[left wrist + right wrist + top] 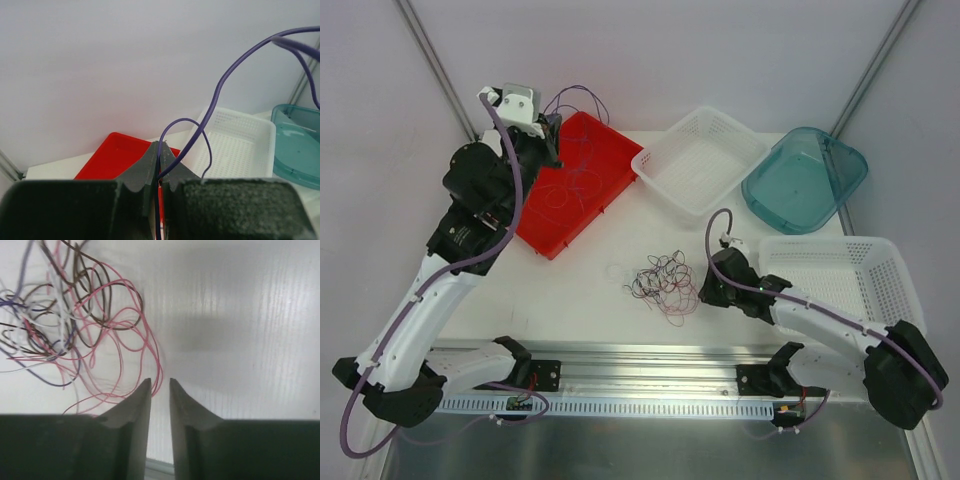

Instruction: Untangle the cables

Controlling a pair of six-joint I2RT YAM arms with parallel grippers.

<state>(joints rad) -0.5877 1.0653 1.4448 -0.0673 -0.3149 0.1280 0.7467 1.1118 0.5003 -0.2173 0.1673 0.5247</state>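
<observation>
A tangle of thin cables [665,280], pink, brown, purple and whitish, lies on the table in front of the arms; the right wrist view shows this tangle [65,315] at upper left. My right gripper [705,290] sits low just right of it. The right gripper [160,382] is open by a narrow gap with nothing between its fingers, and a pink loop [150,355] lies just beyond its tips. My left gripper [548,130] is raised over the red tray [545,240], shut on a purple cable [220,85] that arcs up and right from the left gripper [161,145].
Thin cable loops [570,185] lie in the red tray. A white mesh basket [700,160] and a teal bin [805,180] stand at the back. Another white basket [840,270] stands at the right, close to my right arm. A metal rail runs along the near edge.
</observation>
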